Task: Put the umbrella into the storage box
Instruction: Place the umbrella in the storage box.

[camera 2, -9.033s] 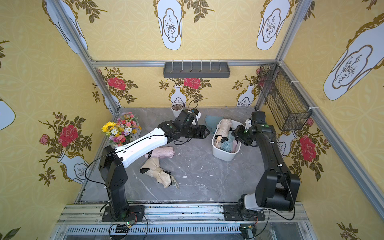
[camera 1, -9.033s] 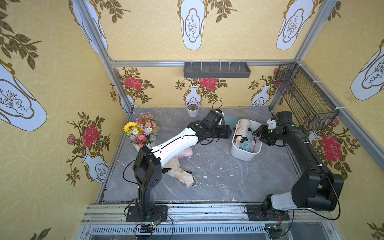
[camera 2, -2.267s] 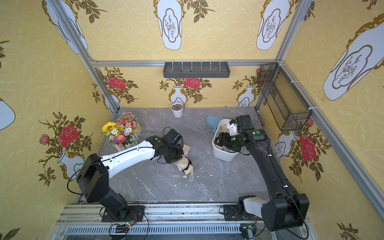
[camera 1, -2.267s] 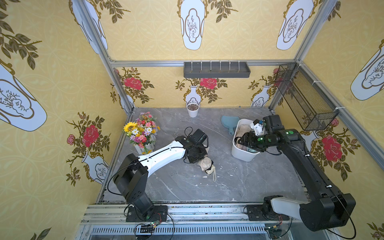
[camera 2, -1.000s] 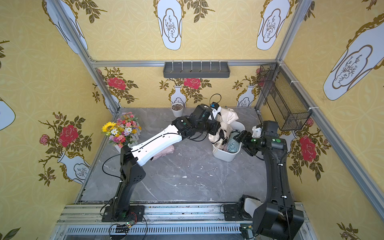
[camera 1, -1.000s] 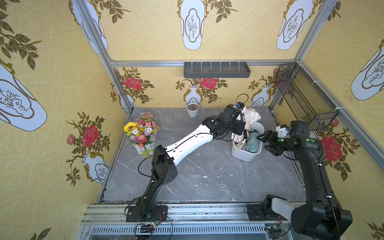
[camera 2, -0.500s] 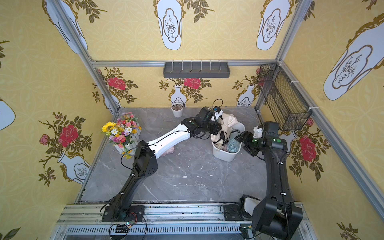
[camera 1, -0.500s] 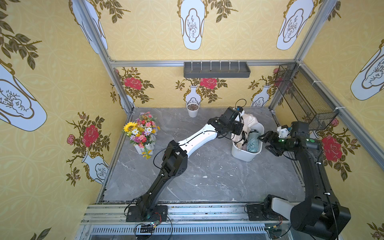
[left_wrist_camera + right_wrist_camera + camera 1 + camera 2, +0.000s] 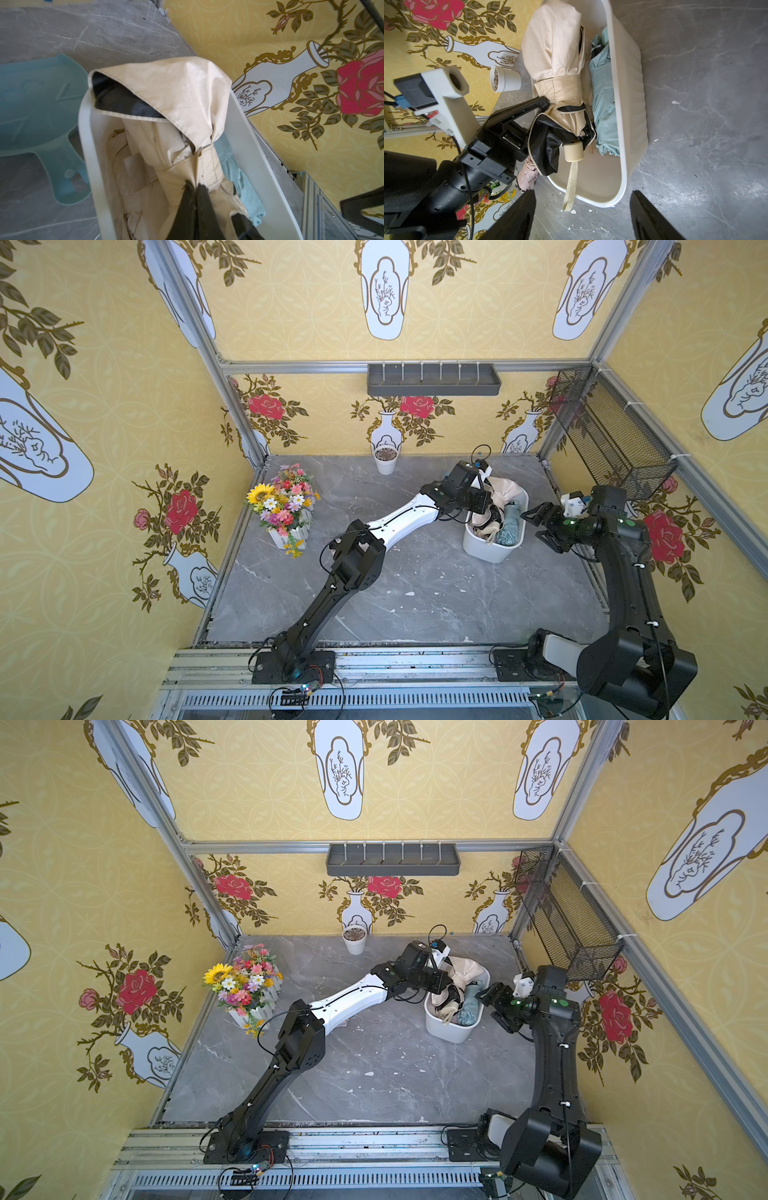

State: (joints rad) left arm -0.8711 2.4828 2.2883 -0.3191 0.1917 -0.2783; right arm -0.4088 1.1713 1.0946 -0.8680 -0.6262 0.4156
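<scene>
Right, my left end effector is pinched shut on the cream umbrella, biting the bunched fabric just below its wrap band. The umbrella lies lengthwise in the storage box and rides high along the side nearer the left arm. A teal umbrella lies lower inside, next to it. The cream umbrella's loose canopy end hoods over the box's far rim. Its handle points at the near end, and the wrist strap dangles toward the near rim. The box stands near the far right corner of the bench. My right end effector hangs beside the box toward the bench's right edge, jaws spread and holding nothing.

I judge the placing nearly done, with only the release and the retreat left. My main worry is the fabric. If a fold catches on a jaw as I open and pull away, it may drag the umbrella back over the wall. The canopy perched on the rim could also let the umbrella roll out on the left arm's side. The box looks light too, so a sideways push from the arm might slide or tip it.
</scene>
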